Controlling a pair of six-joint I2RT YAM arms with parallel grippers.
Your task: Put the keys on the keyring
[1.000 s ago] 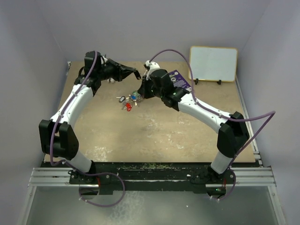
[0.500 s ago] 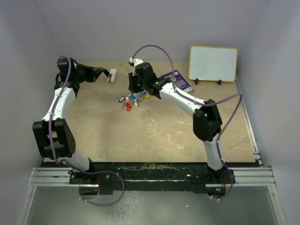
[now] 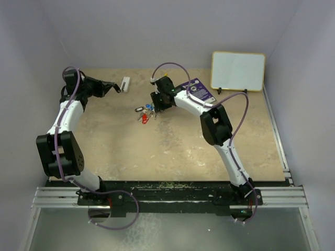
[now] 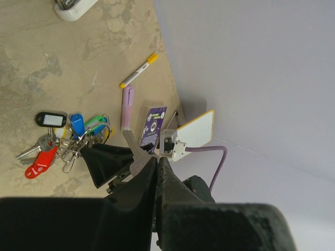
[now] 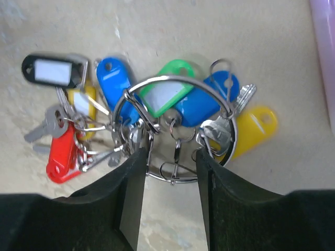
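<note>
Straddling keyring (image 5: pixel 157 79), right gripper (image 5: pixel 166 157) fingers spread either side of its near edge, keys (image 5: pixel 118 83) with coloured tags bunched at ring, flat on tan table (image 5: pixel 209 31), purple card (image 3: pixel 198 91) near, left gripper (image 4: pixel 157 162) pressed together, empty, well apart.

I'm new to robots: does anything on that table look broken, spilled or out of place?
Nothing stands out. The keys lie in a messy bunch at the keyring, below the right gripper with its jaws parted; nothing looks damaged or spilled.
</note>
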